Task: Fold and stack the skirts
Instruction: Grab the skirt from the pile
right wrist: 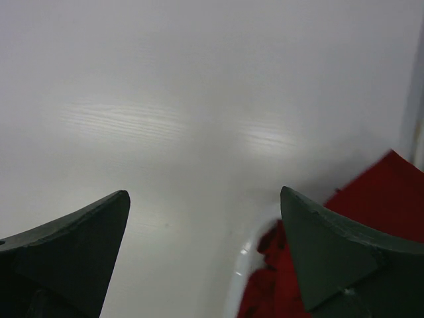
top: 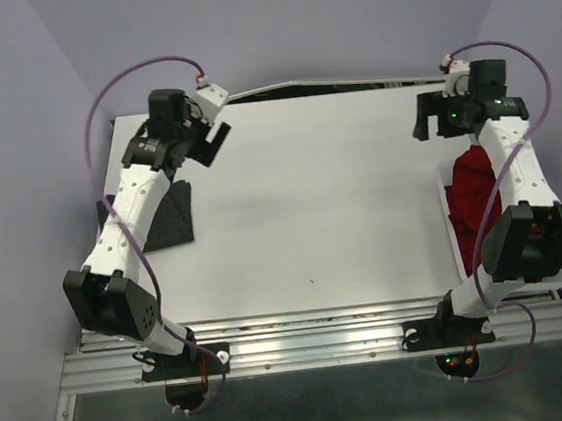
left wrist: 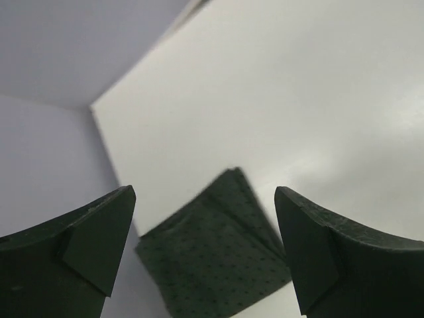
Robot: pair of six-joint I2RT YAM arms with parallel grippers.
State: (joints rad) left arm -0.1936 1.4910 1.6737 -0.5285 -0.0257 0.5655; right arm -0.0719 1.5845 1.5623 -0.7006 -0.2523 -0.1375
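Observation:
The dark grey dotted skirt lies folded flat at the table's left edge. In the left wrist view this skirt shows below and between the fingers, apart from them. My left gripper hangs open and empty above the table's far left. The red skirt sits bunched in the white basket at the right, partly hidden by my right arm. My right gripper is open and empty over the far right of the table, with the red skirt and the basket rim at its lower right.
The white table is hemmed in by lilac walls at the left, back and right. Both arm bases stand on the rail at the near edge. The basket fills the table's right edge.

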